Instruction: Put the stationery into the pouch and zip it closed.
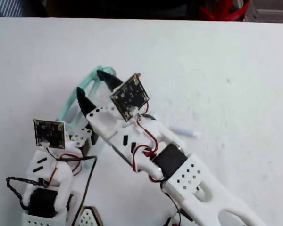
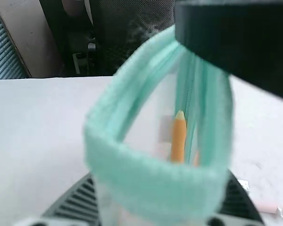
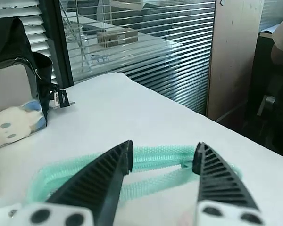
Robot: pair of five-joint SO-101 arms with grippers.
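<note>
One pouch (image 2: 146,188), at nine o'clock: right end effector (image 3: 162,162) gapes empty astride its rim, likely poised to zip it; left end effector's (image 2: 155,214) grip cannot be told.

Right gripper (image 3: 164,145) is spread wide open, with its black toothed fingers (image 3: 104,179) pointing out over the mint pouch (image 3: 155,183) lying on the white table (image 3: 132,103). A bag (image 3: 14,89) with a plush sits farther off, and there are blinds (image 3: 146,42) behind it.
</note>
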